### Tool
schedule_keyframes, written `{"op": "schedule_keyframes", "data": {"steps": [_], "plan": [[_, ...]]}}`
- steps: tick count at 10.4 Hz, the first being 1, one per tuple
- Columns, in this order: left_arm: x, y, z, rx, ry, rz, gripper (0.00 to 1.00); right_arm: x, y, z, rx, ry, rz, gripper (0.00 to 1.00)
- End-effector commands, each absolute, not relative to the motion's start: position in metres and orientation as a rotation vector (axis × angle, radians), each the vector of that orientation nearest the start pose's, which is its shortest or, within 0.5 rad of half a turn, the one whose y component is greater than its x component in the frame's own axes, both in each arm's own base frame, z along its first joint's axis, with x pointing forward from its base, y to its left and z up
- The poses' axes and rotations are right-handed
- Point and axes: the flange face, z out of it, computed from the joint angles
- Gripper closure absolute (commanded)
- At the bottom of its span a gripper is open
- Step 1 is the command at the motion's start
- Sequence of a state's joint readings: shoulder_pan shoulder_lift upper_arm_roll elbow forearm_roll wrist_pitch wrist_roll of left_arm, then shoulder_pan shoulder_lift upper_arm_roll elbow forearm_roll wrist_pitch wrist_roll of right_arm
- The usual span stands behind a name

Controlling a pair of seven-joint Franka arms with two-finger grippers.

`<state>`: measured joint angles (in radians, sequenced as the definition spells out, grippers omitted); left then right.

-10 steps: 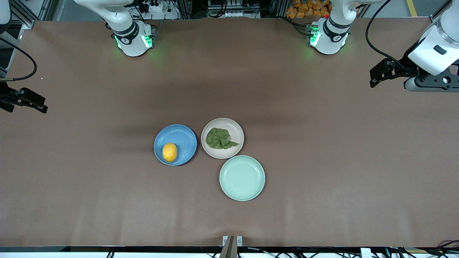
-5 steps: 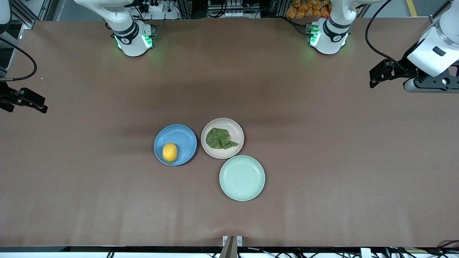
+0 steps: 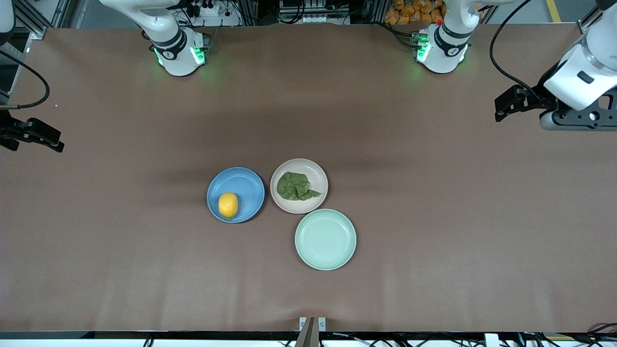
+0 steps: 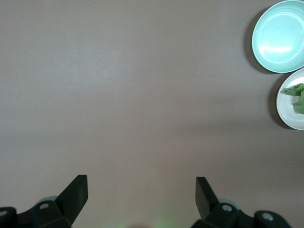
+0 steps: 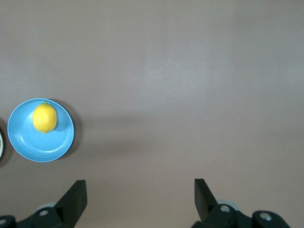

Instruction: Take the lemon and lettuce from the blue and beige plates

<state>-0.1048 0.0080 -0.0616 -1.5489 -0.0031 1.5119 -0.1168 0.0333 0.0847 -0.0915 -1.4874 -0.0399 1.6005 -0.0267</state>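
Lemon: small smooth oval yellow-orange lemon (image 3: 228, 205), on the glossy round blue plate (image 3: 246, 185), frame centre.
Lettuce: wrinkled dark green lettuce leaf (image 3: 297, 186), on the matte beige plate (image 3: 318, 177).
Nearby: mint-green plate (image 3: 325, 239), lower centre.
Left gripper (image 3: 501, 105): upper right edge, fingers apart.
Right gripper (image 3: 46, 137): upper left edge, fingers apart.

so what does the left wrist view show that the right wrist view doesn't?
Left wrist view only: the mint-green plate, with nothing on it, and beside it part of the beige plate with the lettuce on it, cut by the picture's edge.

Right wrist view only: the blue plate with the lemon on it.

Both: bare brown table, and that arm's own hand, the left hand and the right hand, fingers spread apart, nothing between them, over bare table.
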Motion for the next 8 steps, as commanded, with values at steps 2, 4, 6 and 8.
{"op": "schedule_keyframes", "data": {"steps": [2,4,6,8], "plan": [[0.547,-0.090,0.621,-3.158,0.103,0.097,0.00,0.584,-0.037,0.621,-3.170,0.074,-0.040,0.00],[0.553,-0.091,0.615,-3.166,0.081,0.089,0.00,0.584,-0.037,0.622,-3.170,0.072,-0.047,0.00],[0.556,-0.092,0.613,-3.173,0.081,0.078,0.00,0.584,-0.036,0.621,-3.170,0.070,-0.045,0.00],[0.565,-0.096,0.617,-3.176,0.089,0.055,0.00,0.584,-0.037,0.621,-3.170,0.072,-0.042,0.00]]}}
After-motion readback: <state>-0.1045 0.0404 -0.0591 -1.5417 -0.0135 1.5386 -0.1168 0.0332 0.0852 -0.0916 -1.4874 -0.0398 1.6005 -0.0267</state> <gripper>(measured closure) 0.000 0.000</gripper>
